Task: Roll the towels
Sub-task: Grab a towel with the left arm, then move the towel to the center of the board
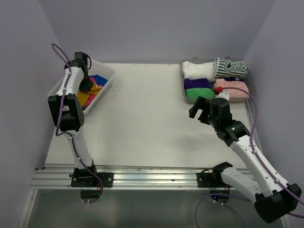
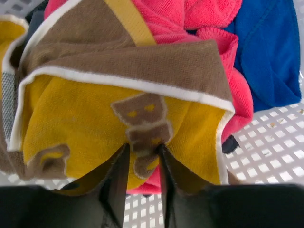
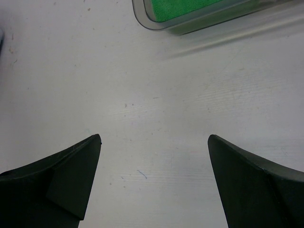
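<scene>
– White table (image 1: pixel 142 123) under lilac walls, a basket (image 1: pixel 103 62) at its far left corner, a tray (image 1: pixel 182 71) at its far right. Which arm is on the job?

– The left gripper (image 2: pixel 142 148). It is down inside the basket, and the yellow-and-brown towel (image 2: pixel 90 118) lies right at its tips, on top of the heap, with a pink towel (image 2: pixel 190 19) and a blue towel (image 2: pixel 266 52) beyond it.

– How do its 2 fingers stand?

– Narrow, with a bit of the towel's near edge in the slot between them. Whether they bite the cloth yet cannot be told.

– And which way does the towel run?

– Its folded brown band stretches from left to right across the wrist view, so the long side lies crosswise to the fingers, and they meet it about midway along. A lift from there would likely let both ends hang.

– The right gripper (image 3: pixel 154 138)?

– Spread wide, holding nothing, above bare table just beside the tray's near corner, where a green towel (image 3: pixel 185 7) shows. It is well apart from the basket, so the left arm is plainly the nearer.

– And the tray?

– It holds 6 rolled towels (image 1: pixel 199 71); the loose ones are in the basket.
</scene>
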